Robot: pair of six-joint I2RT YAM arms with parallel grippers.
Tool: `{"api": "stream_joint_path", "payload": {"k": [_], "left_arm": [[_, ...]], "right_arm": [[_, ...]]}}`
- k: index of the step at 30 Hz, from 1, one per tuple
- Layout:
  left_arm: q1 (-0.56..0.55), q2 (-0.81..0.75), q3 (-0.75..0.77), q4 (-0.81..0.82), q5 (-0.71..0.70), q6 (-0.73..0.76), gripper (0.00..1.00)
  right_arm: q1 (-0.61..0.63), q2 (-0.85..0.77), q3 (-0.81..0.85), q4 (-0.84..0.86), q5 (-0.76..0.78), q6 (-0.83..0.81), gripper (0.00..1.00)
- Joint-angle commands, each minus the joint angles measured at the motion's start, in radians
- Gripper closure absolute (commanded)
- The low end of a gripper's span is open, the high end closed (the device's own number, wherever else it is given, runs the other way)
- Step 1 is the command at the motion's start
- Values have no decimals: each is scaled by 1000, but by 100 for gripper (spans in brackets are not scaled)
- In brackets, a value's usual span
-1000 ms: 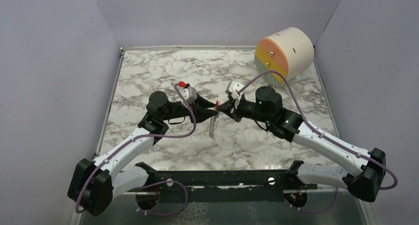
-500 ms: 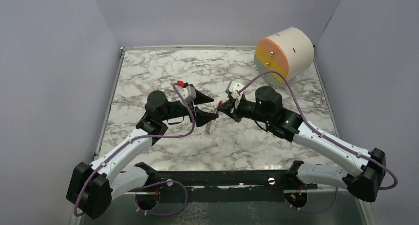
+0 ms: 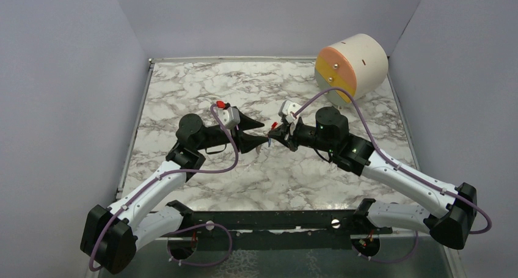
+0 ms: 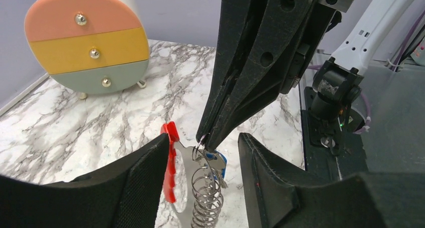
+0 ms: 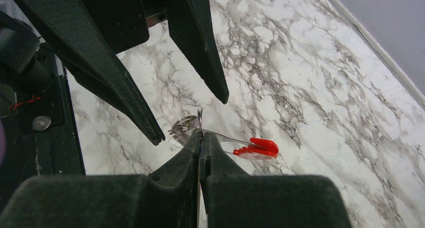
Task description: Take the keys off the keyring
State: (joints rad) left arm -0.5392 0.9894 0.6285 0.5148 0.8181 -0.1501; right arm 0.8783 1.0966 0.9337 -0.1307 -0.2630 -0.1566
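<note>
Above the marble-look table [image 3: 195, 88], the right gripper [image 5: 200, 138] is clamped on the wire loop at the top of the keyring [image 4: 206, 198]. The ring's steel coil hangs free below, with a red tab [image 5: 258, 147] off to one side. The left gripper [image 3: 264, 134] faces it with jaws apart, one on each side of the coil and, as far as the wrist views show, touching nothing. The blue-headed key [image 4: 219, 161] hangs on the loop just under the right gripper's tips. How it is threaded there is too small to tell.

The step in hand looks to be the left gripper's catch on the key. It should close on the blue head alone, clear of the coil and the red tab. The right gripper needs to hold the loop firm. The key is best worked along the wire toward its split, since a straight tug would only drag the whole ring.

The tabletop looks hard and glossy, so a dropped key would likely skid. Plain lilac walls [image 3: 73, 76] close in three sides. Pastel drawers [image 3: 351, 64] stand in the far right corner, well apart from the work.
</note>
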Motion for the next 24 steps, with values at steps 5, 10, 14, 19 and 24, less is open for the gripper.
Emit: {"api": "stream_joint_path", "payload": {"k": [5,10,14,19,24], "left_arm": [[-6,0,-5,13,-39,36,39],[-5,13,-2,13,-39,38,39],[-6,23,4,13,-5,32,50],[-5,17,-4,13,33,30,59],[-6,16,-4,15,44,34,73]], "right_arm": [[16,-18,21,49,-49,15,99],[19,-29,17,48,-54,16,99],[19,-33,19,50,-51,17,99],[20,-34,18,58,-47,18,99],[21,-34,20,59,-47,20,99]]}}
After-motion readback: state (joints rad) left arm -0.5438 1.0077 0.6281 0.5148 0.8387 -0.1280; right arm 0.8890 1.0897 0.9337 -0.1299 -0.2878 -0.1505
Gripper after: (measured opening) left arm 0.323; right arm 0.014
